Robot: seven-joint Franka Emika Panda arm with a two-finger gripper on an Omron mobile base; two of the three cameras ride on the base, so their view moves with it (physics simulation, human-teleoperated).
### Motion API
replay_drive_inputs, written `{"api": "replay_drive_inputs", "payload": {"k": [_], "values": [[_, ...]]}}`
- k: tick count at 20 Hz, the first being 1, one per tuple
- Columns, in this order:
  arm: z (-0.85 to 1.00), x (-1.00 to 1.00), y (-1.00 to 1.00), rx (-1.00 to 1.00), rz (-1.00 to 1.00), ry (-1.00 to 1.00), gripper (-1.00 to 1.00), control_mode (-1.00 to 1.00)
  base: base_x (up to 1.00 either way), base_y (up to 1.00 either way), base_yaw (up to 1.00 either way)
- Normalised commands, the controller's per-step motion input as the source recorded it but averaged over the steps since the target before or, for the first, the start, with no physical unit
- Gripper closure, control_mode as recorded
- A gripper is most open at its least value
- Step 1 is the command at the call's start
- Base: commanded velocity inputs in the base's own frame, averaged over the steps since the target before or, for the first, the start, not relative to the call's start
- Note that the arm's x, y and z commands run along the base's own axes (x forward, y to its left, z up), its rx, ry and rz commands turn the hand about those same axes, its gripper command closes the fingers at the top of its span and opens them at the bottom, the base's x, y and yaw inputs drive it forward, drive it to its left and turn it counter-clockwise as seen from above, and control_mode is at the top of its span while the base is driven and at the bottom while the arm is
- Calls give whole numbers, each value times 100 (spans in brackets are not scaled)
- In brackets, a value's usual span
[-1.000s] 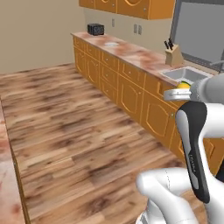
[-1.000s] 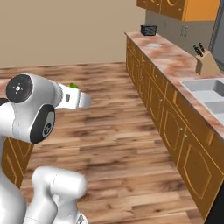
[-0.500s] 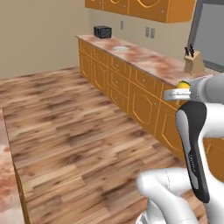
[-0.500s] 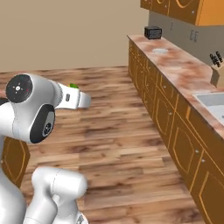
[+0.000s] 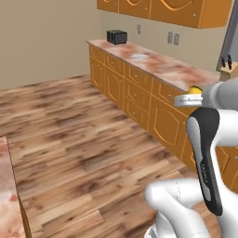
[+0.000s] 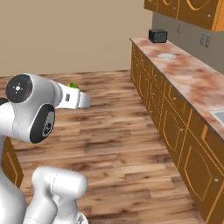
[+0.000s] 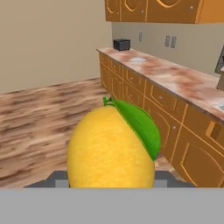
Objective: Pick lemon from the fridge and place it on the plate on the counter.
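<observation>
Yellow lemon point(image 7: 109, 148) with green leaf; reddish-brown marbled counter point(image 5: 162, 69); orange cabinets point(image 6: 175, 127).

One lemon point(image 7: 109, 148), one plate point(image 5: 140, 56), one toaster point(image 5: 116, 36) and one knife block point(image 5: 228, 69).

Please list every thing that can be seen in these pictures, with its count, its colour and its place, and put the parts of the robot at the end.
lemon: one, yellow with a green leaf, close in front of the hand camera, held at the gripper
plate: one, white-grey, on the counter, on the near side of the dark appliance
counter: two, reddish-brown and cream marbled, one along the right wall, one at the left edge
dark appliance: one, black, at the counter's far end
base cabinets: one row, orange, under the counter
wall cabinets: one row, orange, above the counter
knife block: one, tan with dark handles, at the right edge
wall outlets: three, grey, above the counter
floor: wood planks, brown
gripper: one, shut on the lemon
arm: one, white with dark joints
</observation>
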Motion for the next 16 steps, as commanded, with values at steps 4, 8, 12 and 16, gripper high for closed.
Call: {"api": "replay_drive_inputs", "payload": {"k": [4, 8, 12, 16], "values": [[0, 0, 0, 0, 0, 0, 100, 100, 89, 12, 0], [0, 0, 0, 0, 0, 0, 100, 100, 90, 12, -1], [0, 0, 0, 0, 0, 0, 100, 100, 87, 9, -4], [0, 0, 0, 0, 0, 0, 100, 100, 88, 6, -8]]}}
